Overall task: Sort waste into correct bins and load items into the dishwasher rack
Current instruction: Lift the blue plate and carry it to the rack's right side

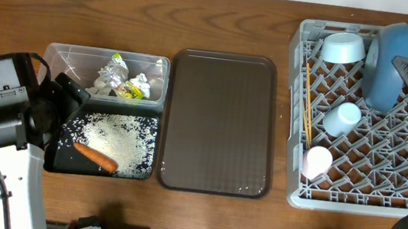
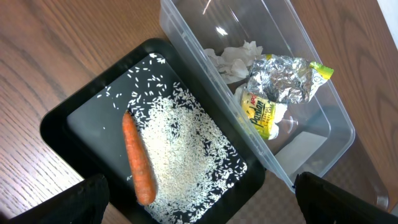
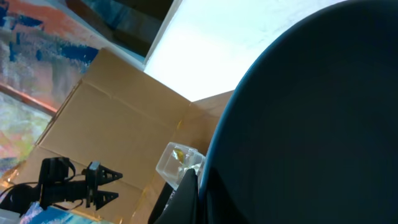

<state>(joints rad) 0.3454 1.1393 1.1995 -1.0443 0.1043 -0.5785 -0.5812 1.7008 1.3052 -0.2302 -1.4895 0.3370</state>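
Dark blue plate (image 1: 385, 70) stands on edge at the middle of the rack's (image 1: 292, 101) far side. The right claw (image 1: 403, 68) is pressed together just at its right rim, so that arm's the nearer one. Can't tell if it's actually pinching the rim, since the wrist view is nearly all plate. The left claw (image 1: 68, 91) is spread wide over the black tray (image 1: 56, 158).

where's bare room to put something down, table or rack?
Free: brown serving tray, left of the rack; the rack's near-right lattice, right of the pink cup. Crowded: rack's left and far side (chopsticks, light blue cup, bowl, plate), clear tub, black tray.
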